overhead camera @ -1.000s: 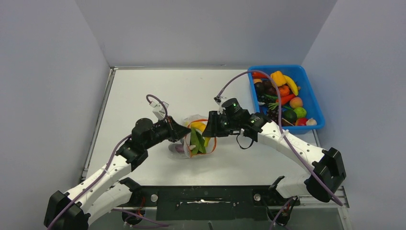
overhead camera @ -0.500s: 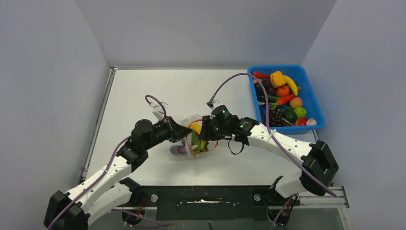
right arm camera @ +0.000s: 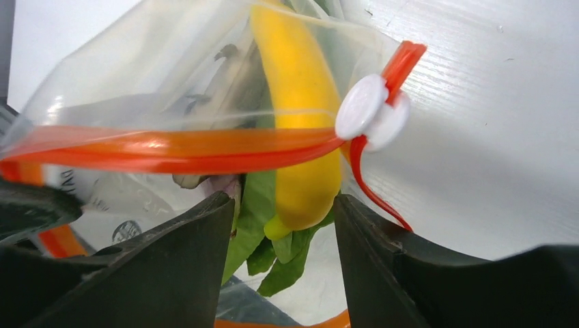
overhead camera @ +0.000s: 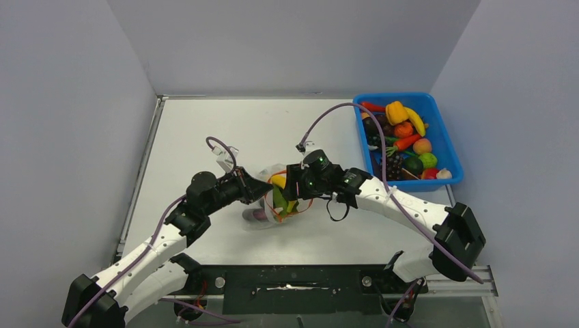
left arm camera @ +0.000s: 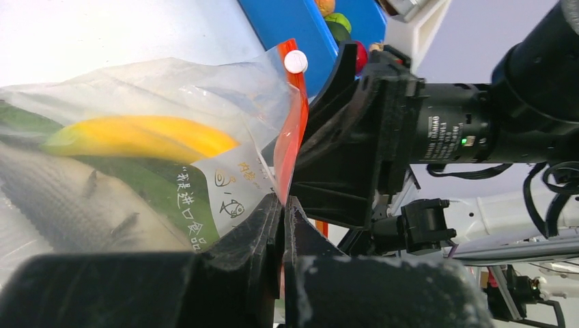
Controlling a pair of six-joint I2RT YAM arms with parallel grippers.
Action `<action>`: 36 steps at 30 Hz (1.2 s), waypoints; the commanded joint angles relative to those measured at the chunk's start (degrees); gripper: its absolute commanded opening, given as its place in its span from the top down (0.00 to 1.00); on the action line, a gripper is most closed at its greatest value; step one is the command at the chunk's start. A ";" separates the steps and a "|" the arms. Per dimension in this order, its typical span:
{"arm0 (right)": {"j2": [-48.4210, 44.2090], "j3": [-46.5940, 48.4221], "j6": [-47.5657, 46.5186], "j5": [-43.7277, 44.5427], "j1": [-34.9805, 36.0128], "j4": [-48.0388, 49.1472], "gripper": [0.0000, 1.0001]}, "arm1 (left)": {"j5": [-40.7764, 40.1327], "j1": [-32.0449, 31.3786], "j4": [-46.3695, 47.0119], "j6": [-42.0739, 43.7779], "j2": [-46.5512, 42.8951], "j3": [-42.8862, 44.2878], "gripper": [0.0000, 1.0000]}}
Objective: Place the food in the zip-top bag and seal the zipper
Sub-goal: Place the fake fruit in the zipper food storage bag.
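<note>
The clear zip-top bag lies mid-table with its mouth to the right. Inside are a yellow banana and a green leafy piece. My left gripper is shut on the bag's mouth edge; in the left wrist view its jaws pinch the orange-red zipper strip. My right gripper is open at the mouth. In the right wrist view its tips straddle the banana's end and green leaves, below the zipper and its white slider.
A blue bin with several toy fruits and vegetables stands at the back right. Grey walls close in the table on three sides. The two arms meet head-on over the bag.
My right gripper has moved slightly left and down at the bag's mouth. The left gripper has held its grip almost still.
</note>
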 commanded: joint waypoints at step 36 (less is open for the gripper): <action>-0.29 13.82 -27.10 15.56 -38.79 -2.01 0.61 | -7.31 -0.39 -15.86 18.07 -6.68 4.95 1.00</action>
